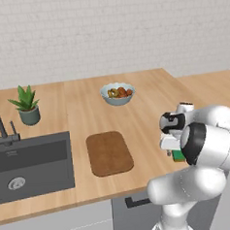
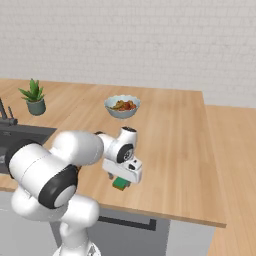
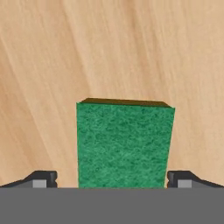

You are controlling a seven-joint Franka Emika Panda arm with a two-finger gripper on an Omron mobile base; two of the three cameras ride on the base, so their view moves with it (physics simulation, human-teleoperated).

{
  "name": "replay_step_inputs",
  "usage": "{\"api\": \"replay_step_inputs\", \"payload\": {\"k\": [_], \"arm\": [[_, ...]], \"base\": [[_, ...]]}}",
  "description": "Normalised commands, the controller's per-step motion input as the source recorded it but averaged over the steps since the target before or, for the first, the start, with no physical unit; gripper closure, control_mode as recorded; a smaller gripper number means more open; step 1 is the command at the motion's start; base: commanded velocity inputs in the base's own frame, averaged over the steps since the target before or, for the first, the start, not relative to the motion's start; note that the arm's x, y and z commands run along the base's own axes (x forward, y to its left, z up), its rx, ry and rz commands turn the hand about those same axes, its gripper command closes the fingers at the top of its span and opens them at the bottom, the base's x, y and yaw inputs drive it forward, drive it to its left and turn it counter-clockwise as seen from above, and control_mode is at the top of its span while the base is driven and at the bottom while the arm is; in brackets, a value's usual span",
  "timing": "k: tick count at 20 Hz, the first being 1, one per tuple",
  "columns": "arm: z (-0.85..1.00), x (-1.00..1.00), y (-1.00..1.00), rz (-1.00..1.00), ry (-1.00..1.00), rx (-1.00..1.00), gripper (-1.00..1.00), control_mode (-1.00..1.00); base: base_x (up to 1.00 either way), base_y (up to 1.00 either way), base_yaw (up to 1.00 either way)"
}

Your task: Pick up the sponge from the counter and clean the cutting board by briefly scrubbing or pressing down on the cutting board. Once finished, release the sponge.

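A: Arm [image 1: 201,145] look?
B: Glossy white rounded shells, fat tube segments. Dark grey-black bands at the joints, one big ring at 3 o'clock in the left base view.
A: Wrist?
B: White block hand [image 2: 123,170], black round cap on its side, small dark patch.
A: Fingers [image 3: 41,178]?
B: Small, dark grey, pale square pads. No cables or markings to see.

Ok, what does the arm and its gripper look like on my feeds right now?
The arm has glossy white rounded links with black bands at the joints; the hand is a white block with a dark ring. The gripper has two small dark fingertips with grey pads. No cables or markings are visible.
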Motion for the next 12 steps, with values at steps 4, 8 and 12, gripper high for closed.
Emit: {"api": "replay_step_inputs", "payload": {"k": [4,8,12], "arm": [[-0.27,0.05,-0.02,0.00,0.02,0.00,-1.00,-1.00],[-0.34,0.00,0.01,0.01,0.01,0.00,-1.00,-1.00],[-0.22,0.00,0.20,0.02,0.01,0.00,1.00,-1.00]], "base": [[0.00,0.00,0.00],[0.00,0.00,0.00],[0.00,0.00,0.00]]}}
